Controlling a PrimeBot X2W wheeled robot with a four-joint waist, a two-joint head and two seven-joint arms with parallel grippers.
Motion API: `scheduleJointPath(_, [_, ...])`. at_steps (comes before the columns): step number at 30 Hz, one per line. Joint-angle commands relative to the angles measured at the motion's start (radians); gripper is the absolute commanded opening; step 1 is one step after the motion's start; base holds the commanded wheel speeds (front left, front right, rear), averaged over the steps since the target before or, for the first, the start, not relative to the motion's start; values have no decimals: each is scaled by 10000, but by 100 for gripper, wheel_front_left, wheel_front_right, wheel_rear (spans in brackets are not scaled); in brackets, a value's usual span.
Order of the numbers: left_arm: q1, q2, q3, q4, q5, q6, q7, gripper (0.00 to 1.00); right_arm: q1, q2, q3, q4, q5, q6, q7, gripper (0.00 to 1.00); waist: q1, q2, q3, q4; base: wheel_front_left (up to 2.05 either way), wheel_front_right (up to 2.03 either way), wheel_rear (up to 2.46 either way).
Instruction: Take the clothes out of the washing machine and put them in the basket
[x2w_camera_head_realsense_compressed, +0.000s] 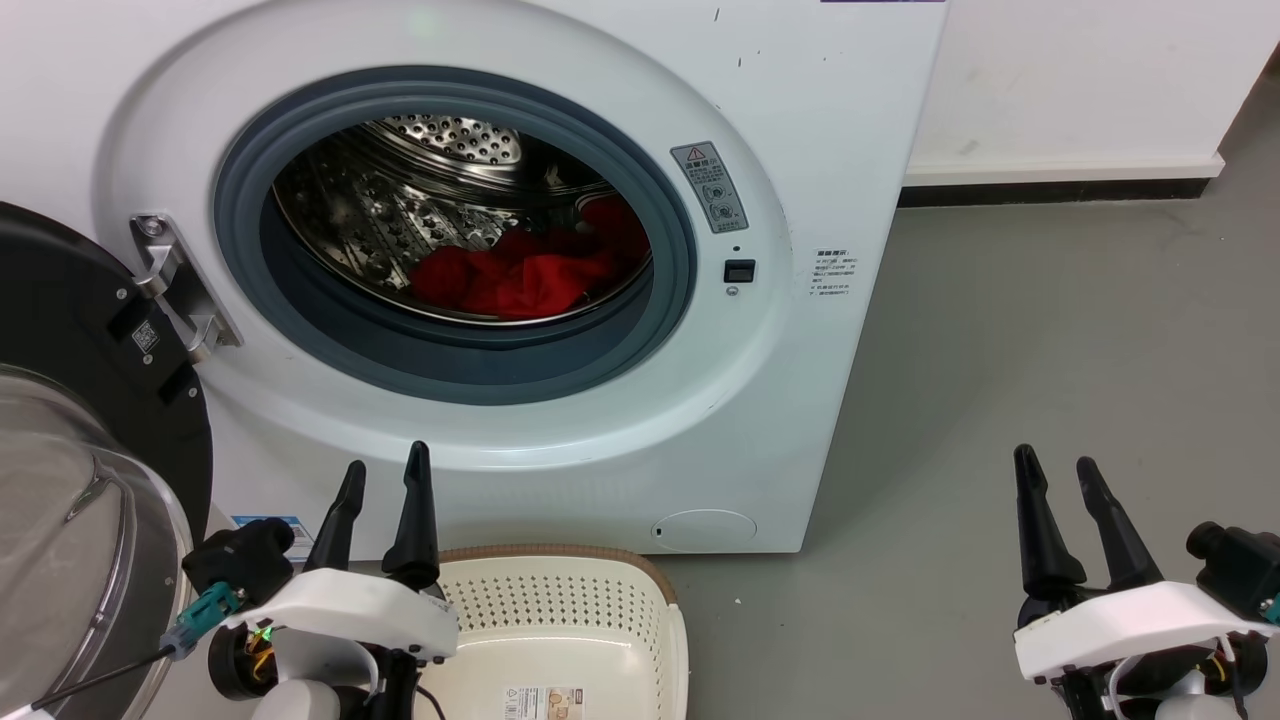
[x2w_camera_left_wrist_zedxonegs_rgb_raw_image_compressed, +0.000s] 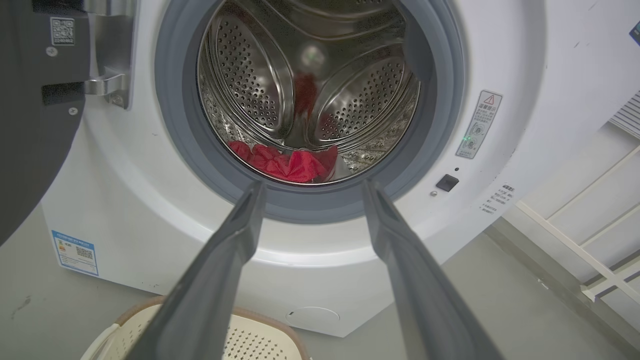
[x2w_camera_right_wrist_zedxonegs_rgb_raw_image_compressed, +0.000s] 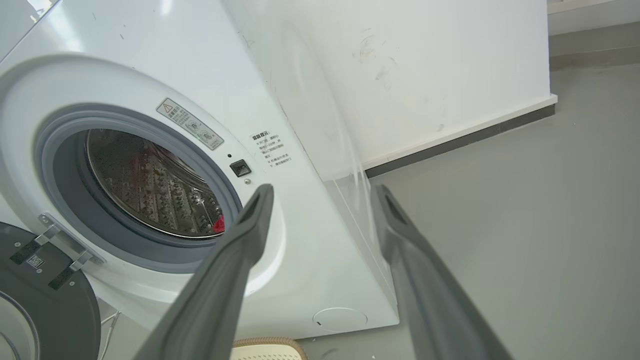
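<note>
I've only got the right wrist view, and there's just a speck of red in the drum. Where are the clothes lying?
Observer: The clothes lie bunched low in the drum of the washing machine, right of its middle in the head view.
Operator: Has anything been moved over yet?
Observer: No garment lies in the part of the basket that is in view.
Operator: And my other arm?
Observer: The left gripper is open and empty, fingers aimed at the porthole.

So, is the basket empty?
Empty, as far as visible: the basket shows bare base and label; the clothes lie inside the washing machine.
</note>
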Motion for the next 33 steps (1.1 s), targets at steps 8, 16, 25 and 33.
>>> scheduleJointPath(8, [-292,133,-104,43,981,230,-278,100,61,-11,102,-321,-1128,1,-141,100,0,-1,-17,6,0,0,0])
scheduleJointPath(16, [-328,240,-228,113,1833,403,-480,100,130,-11,157,-451,-1976,0,-209,100,0,-1,-17,-8,0,0,0])
scheduleJointPath(25, [-387,320,-424,224,2615,541,-669,100,191,-10,140,-511,-2751,0,-240,100,0,-1,-17,-8,0,0,0])
scheduleJointPath(33, [-414,372,-554,376,3240,608,-839,100,249,-8,158,-460,-3404,0,-295,100,0,-1,-36,-20,0,0,0])
